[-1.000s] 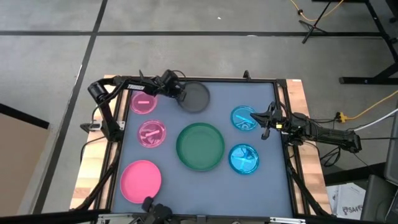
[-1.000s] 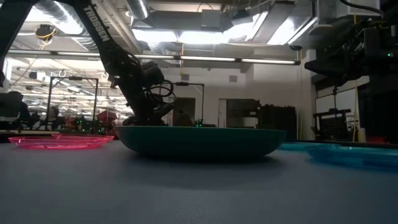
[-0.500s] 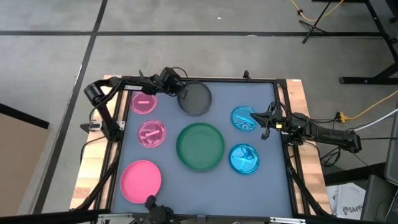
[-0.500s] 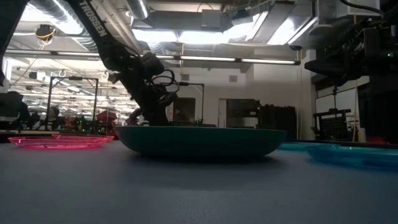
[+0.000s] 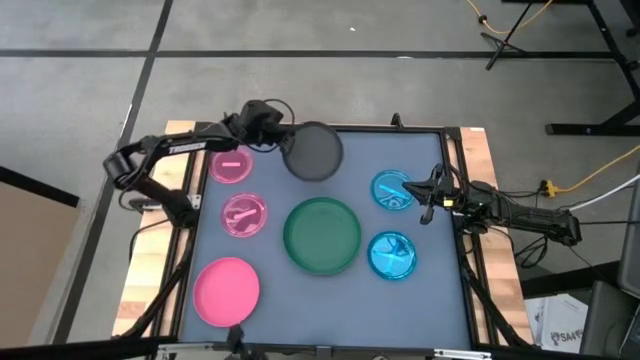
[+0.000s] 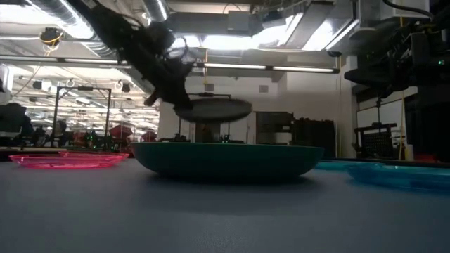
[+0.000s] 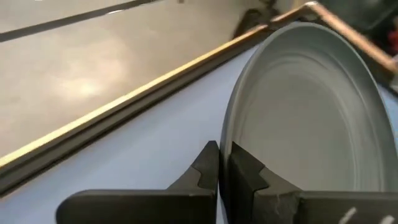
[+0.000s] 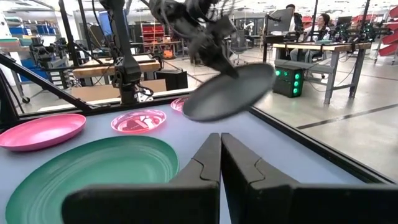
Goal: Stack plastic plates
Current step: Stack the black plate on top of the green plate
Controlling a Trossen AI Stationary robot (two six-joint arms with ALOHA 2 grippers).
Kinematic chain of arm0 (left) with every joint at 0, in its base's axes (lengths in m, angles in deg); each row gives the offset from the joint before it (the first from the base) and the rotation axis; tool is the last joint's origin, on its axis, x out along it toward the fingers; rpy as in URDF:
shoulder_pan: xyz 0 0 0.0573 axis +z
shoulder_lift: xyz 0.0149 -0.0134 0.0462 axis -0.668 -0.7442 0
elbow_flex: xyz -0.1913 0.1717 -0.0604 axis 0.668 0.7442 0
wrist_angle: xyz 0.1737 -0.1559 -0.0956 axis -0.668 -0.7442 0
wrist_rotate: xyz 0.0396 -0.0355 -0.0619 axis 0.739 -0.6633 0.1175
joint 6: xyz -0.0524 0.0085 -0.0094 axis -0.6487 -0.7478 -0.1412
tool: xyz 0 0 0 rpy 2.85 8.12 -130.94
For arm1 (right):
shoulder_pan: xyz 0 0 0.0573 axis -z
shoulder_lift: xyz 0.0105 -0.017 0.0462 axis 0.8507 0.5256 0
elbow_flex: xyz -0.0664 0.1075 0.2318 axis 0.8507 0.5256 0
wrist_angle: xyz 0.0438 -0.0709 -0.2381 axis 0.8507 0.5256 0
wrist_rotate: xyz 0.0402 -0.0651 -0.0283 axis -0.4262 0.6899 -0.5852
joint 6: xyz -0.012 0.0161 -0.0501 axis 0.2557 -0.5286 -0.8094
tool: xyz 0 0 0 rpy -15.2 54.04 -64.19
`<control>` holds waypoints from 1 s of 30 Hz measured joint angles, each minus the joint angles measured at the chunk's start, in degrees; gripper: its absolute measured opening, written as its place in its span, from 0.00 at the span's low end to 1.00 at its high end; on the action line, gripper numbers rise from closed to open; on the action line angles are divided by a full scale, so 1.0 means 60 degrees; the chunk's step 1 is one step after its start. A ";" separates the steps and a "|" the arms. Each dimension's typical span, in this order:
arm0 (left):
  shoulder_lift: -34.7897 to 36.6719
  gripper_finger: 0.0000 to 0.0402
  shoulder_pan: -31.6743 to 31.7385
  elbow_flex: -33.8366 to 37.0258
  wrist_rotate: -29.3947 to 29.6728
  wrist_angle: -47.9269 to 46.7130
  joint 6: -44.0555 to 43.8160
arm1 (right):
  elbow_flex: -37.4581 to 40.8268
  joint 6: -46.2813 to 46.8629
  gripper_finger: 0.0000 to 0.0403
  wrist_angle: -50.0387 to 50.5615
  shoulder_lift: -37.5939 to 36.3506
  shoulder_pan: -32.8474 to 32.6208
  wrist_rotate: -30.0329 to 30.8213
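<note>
My left gripper (image 5: 281,141) is by the table's far edge, shut on the grey plate (image 5: 314,152), which hangs in the air above the table (image 6: 213,109). The large dark green plate (image 5: 322,235) lies flat at the table's middle. Two small translucent pink plates (image 5: 232,165) (image 5: 244,215) lie on the left, and the medium pink plate (image 5: 227,291) lies at the near left. Two small translucent blue plates (image 5: 393,191) (image 5: 392,254) lie on the right. My right gripper (image 5: 425,195) waits shut beside the farther blue plate. My left gripper pinches the grey plate's rim (image 7: 225,134) on its left side between the two fingers, one finger on the upper face and one on the underside. The fingers slant down from the table's left. The plate is lifted clear of the table and slightly tilted (image 8: 230,90).
A raised frame (image 5: 330,128) borders the blue-grey table mat. Wooden table edges (image 5: 484,160) show on both sides. Bare mat lies between the green plate and the near edge. The room beyond holds benches and stands.
My left gripper has risen from the table near the far edge and shifted a little toward that edge, now shut on the grey plate. The plate, which lay on the mat, is now lifted clear above it.
</note>
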 joint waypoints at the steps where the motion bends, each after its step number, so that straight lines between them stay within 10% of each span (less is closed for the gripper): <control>1: 0.0155 0.01 -0.0114 0.0000 -0.0173 -0.0024 -0.0016 | 0.0000 -0.0002 0.01 -0.0004 0.0000 0.0000 0.0000; 10: 0.0748 0.02 -0.1854 -0.0004 -0.2249 -0.0233 -0.0850 | 0.0000 -0.0003 0.01 -0.0024 0.0000 -0.0001 0.0000; 30: -0.0301 0.03 -0.5207 -0.0015 0.0306 -0.1583 -0.1854 | 0.0004 0.0041 0.01 -0.0015 -0.0002 -0.0001 -0.0022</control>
